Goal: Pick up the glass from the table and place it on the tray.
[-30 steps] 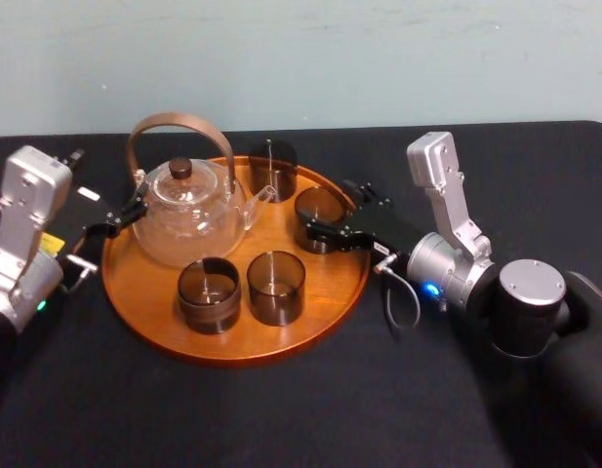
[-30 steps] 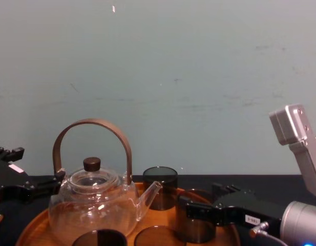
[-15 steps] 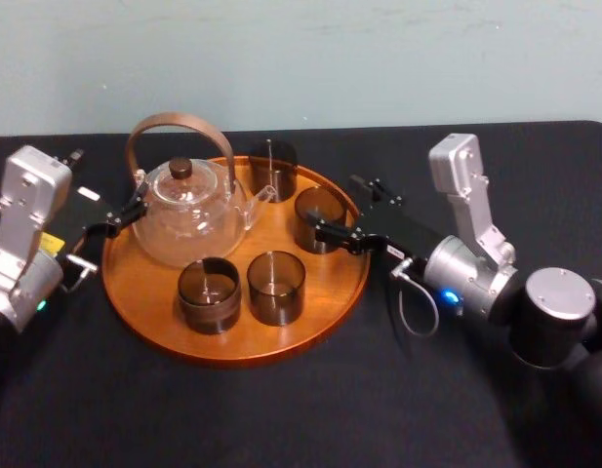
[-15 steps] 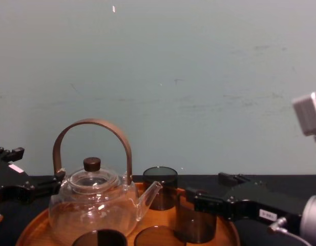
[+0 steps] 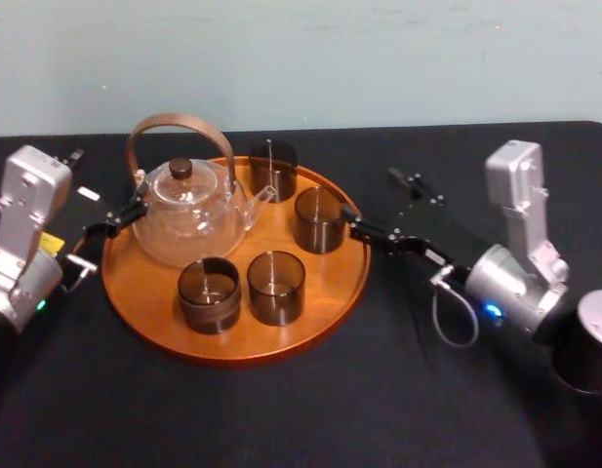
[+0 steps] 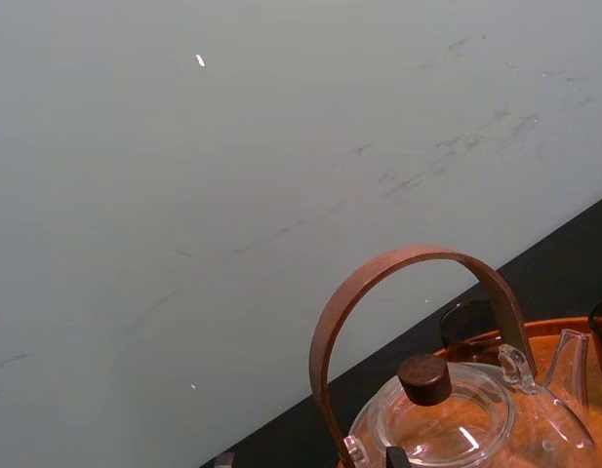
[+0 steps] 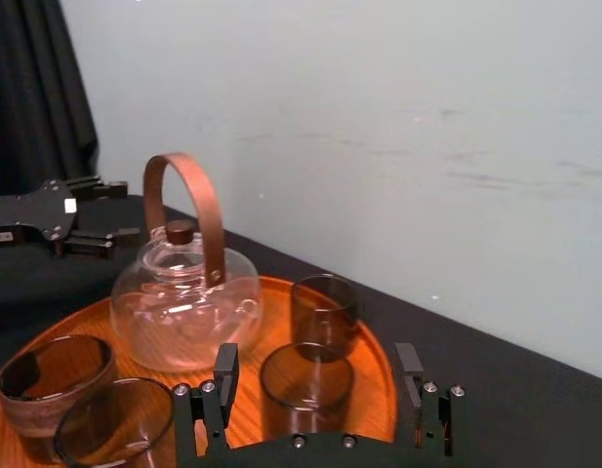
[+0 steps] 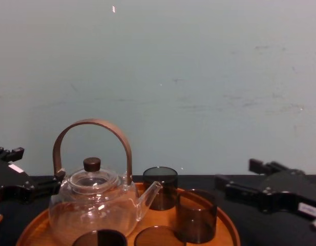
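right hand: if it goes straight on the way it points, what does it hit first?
Most likely the dark glass near the right edge of the tray. In the right wrist view the glass sits centred between the fingers of the open right hand. Depth is unclear.

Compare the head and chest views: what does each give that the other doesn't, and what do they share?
Head view adds: the tray's whole rim from above, four glasses spread inside it, and the silver arm links. Chest view adds: the side profile, with the right-hand glass standing upright within the rim. Shared: the teapot, the open right gripper off the tray's right edge, holding nothing, and the open left gripper parked left of the teapot.
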